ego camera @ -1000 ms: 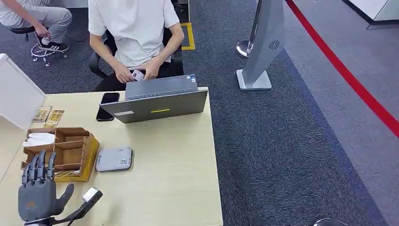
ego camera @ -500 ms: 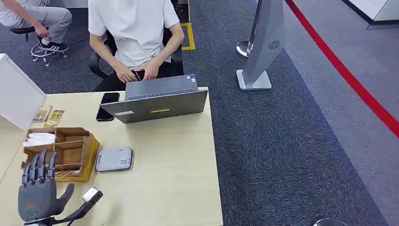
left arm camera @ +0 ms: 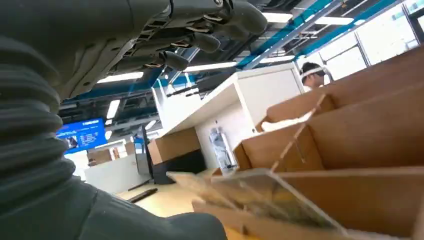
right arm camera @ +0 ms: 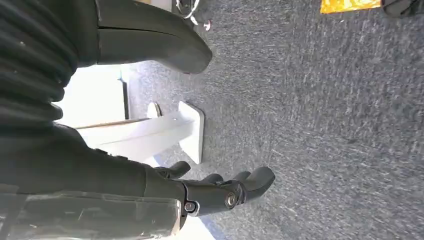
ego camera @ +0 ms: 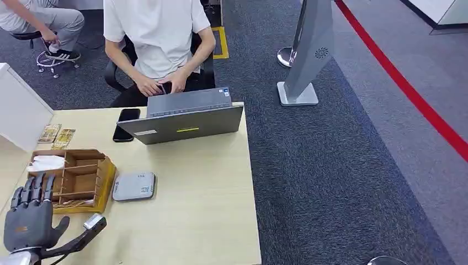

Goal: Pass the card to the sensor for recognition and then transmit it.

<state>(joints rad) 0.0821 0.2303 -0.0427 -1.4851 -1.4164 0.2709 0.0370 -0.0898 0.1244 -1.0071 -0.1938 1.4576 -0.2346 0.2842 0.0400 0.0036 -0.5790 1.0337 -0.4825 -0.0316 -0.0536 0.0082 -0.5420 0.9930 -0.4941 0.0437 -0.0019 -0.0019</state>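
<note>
While the left robot hand (ego camera: 26, 223), fingers apart and empty, hovers at lower left, it should reach squarely into the box (ego camera: 83, 178) for a card (left arm camera: 260, 197).

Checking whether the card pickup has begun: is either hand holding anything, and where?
Nothing held: left hand is open beside the wooden organizer; right hand hangs empty.

Light wood table (ego camera: 204, 187): open grey laptop (ego camera: 185, 118), black phone (ego camera: 126, 124), wooden organizer (ego camera: 83, 176), grey card reader (ego camera: 134, 186), two packets (ego camera: 57, 136) at far-left edge.
</note>
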